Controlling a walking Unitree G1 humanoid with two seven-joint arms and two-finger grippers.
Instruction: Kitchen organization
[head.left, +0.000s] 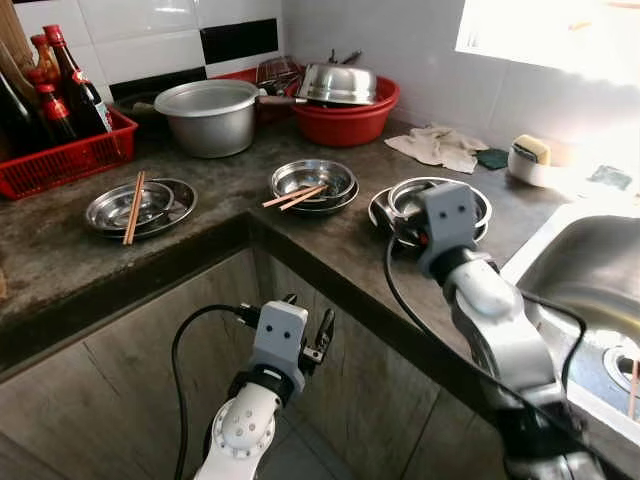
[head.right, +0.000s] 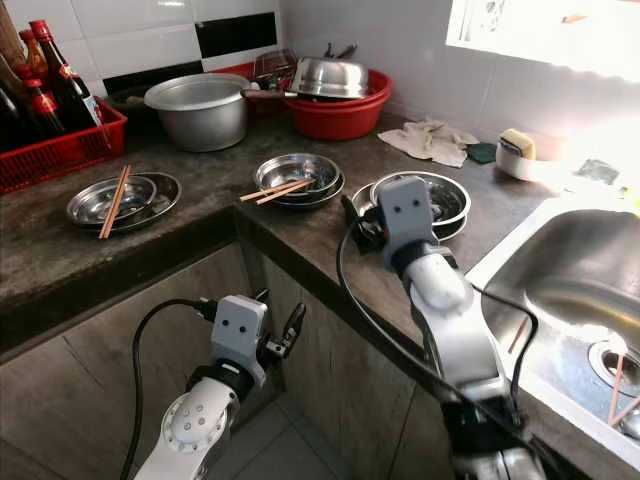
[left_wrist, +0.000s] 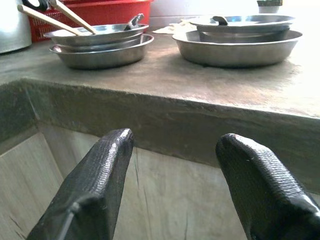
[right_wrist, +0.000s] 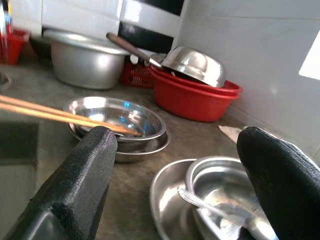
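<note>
**A:** On the corner counter (head.left: 330, 262), head views first: three sets of steel dishes are laid out like place settings. The left bowl (head.left: 140, 207) and the middle bowl (head.left: 313, 184) each have chopsticks (head.left: 133, 207) across them; the right bowl (head.right: 428, 200) sits in a plate right by the sink (head.left: 590, 262). Looks like dirty dishes waiting to be cleared, my guess.

**B:** Where are the arms?

**A:** Right gripper (head.right: 358, 225) is up at counter height, just beside the right bowl set on its near side, probably because that one's closest to the sink. Left gripper (head.left: 310, 338) is held level in front of the counter, at about counter-top height, out of the way.

**B:** Left wrist view?

**A:** Both fingers (left_wrist: 95, 185) are spread apart with nothing between them, looking across at the counter lip and the bowl stacks.

**B:** And the right wrist?

**A:** Fingers (right_wrist: 75, 187) are wide apart, empty, framing the right bowl, which has a spoon (right_wrist: 220, 212) lying in it. Red basin (right_wrist: 192, 97) and a pot (right_wrist: 85, 60) sit further back. Seems lined up for a grab, not touching yet.
</note>
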